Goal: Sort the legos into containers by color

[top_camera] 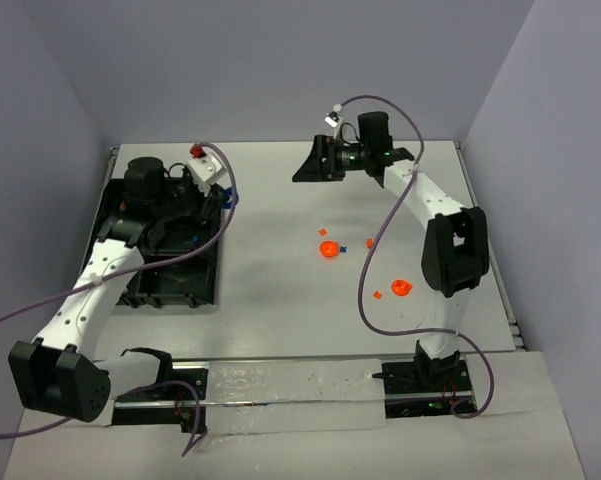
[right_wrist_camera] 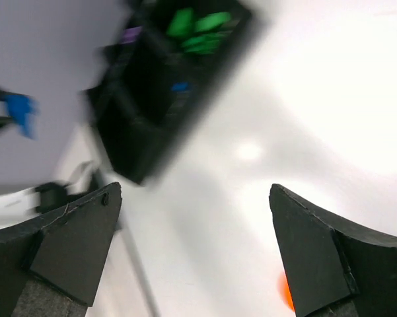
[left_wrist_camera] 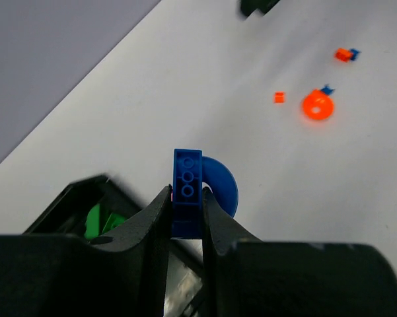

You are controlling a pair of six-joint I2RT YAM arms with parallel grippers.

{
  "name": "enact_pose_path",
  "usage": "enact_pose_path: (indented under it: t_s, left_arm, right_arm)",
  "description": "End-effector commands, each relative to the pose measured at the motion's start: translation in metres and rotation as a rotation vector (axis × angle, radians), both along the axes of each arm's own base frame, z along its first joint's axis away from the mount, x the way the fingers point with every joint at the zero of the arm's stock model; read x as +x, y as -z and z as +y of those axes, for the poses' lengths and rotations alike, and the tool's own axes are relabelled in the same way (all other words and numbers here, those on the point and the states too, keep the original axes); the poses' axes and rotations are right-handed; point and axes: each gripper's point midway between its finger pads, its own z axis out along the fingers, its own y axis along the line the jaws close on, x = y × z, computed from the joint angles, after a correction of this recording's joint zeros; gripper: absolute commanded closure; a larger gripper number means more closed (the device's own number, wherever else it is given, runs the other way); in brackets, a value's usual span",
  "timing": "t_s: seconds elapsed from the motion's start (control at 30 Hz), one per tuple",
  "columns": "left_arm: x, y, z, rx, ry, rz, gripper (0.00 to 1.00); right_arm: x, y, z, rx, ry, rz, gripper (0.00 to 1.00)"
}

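Observation:
My left gripper (top_camera: 223, 198) is shut on a blue arched lego (left_wrist_camera: 187, 178), held just past the right edge of the black compartment tray (top_camera: 202, 283). In the left wrist view green legos (left_wrist_camera: 96, 221) lie in a tray compartment below my fingers. Orange legos lie on the table: a ring (top_camera: 328, 248), another rounded piece (top_camera: 401, 288) and small bricks (top_camera: 377, 295). A tiny blue brick (top_camera: 343, 245) sits beside the ring. My right gripper (top_camera: 305, 163) is open and empty, raised at the back of the table. Its view is blurred and shows the tray (right_wrist_camera: 129, 142) with green, blue and purple pieces.
A red piece (top_camera: 195, 151) shows at the back left, near the left arm's white wrist mount. Purple cables hang from both arms. Grey walls close the table on three sides. A taped plastic sheet (top_camera: 290, 385) lies at the near edge between the arm bases.

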Motion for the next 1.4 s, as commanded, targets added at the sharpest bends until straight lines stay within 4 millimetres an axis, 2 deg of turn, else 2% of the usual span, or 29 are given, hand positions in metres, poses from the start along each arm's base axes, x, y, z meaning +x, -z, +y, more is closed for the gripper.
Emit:
enact_pose_path:
  t_s: [0.0, 0.1, 0.17, 0.2, 0.23, 0.27, 0.33, 0.37, 0.4, 0.57, 0.6, 0.73, 0.8, 0.87, 0.93, 1.03, 1.13, 1.17, 1.23, 1.37]
  left_arm:
    - [-0.008, 0.018, 0.046, 0.045, -0.244, 0.111, 1.0]
    - [0.002, 0.027, 0.088, 0.063, -0.485, 0.148, 1.0]
    - [0.005, 0.035, 0.101, 0.061, -0.543, 0.196, 1.0]
    - [0.008, 0.043, 0.113, 0.071, -0.572, 0.24, 1.0]
    - [0.009, 0.047, 0.112, 0.068, -0.568, 0.255, 1.0]
    - [0.012, 0.051, 0.123, 0.059, -0.612, 0.278, 1.0]
    - [0.017, 0.07, 0.134, 0.089, -0.652, 0.327, 1.0]
    - [0.018, 0.085, 0.139, 0.12, -0.668, 0.374, 1.0]
    - [0.018, 0.093, 0.142, 0.134, -0.683, 0.394, 1.0]
    - [0.021, 0.136, 0.153, 0.182, -0.741, 0.461, 1.0]
    - [0.023, 0.137, 0.153, 0.175, -0.746, 0.46, 1.0]
    - [0.028, 0.158, 0.161, 0.198, -0.802, 0.494, 1.0]
    - [0.031, 0.163, 0.164, 0.197, -0.81, 0.502, 1.0]
    - [0.033, 0.165, 0.165, 0.195, -0.811, 0.503, 1.0]
    - [0.036, 0.167, 0.167, 0.199, -0.82, 0.488, 0.94]
    - [0.041, 0.173, 0.167, 0.206, -0.817, 0.492, 0.85]
    - [0.046, 0.173, 0.166, 0.193, -0.809, 0.485, 0.69]
    - [0.047, 0.174, 0.165, 0.187, -0.804, 0.487, 0.58]
    - [0.048, 0.173, 0.163, 0.18, -0.795, 0.483, 0.48]
    - [0.051, 0.169, 0.161, 0.166, -0.788, 0.473, 0.42]
  right_arm:
    - [0.018, -0.03, -0.065, -0.292, 0.192, -0.279, 0.0]
    - [0.018, -0.035, -0.096, -0.361, 0.267, -0.326, 0.0]
    - [0.021, -0.034, -0.114, -0.397, 0.335, -0.335, 0.0]
    - [0.024, -0.031, -0.134, -0.46, 0.424, -0.328, 0.0]
    - [0.024, -0.031, -0.135, -0.461, 0.425, -0.328, 0.0]
    - [0.021, -0.028, -0.149, -0.495, 0.465, -0.317, 0.0]
    - [0.008, -0.021, -0.161, -0.5, 0.443, -0.303, 0.0]
    - [0.005, -0.017, -0.178, -0.483, 0.458, -0.29, 0.0]
    - [0.003, -0.013, -0.182, -0.494, 0.46, -0.278, 0.0]
    - [-0.013, 0.023, -0.197, -0.598, 0.449, -0.211, 0.0]
    - [-0.012, 0.024, -0.199, -0.607, 0.456, -0.209, 0.0]
    - [-0.023, 0.051, -0.206, -0.656, 0.444, -0.143, 0.0]
    - [-0.027, 0.069, -0.21, -0.691, 0.437, -0.09, 0.0]
    - [-0.029, 0.076, -0.211, -0.701, 0.433, -0.068, 0.0]
    - [-0.033, 0.088, -0.211, -0.706, 0.421, -0.038, 0.0]
    - [-0.036, 0.094, -0.211, -0.708, 0.421, -0.032, 0.0]
    - [-0.037, 0.099, -0.212, -0.715, 0.41, -0.029, 0.01]
    - [-0.038, 0.1, -0.211, -0.717, 0.394, -0.033, 0.02]
    - [-0.04, 0.101, -0.21, -0.714, 0.379, -0.036, 0.05]
    - [-0.042, 0.1, -0.202, -0.689, 0.334, -0.057, 0.1]
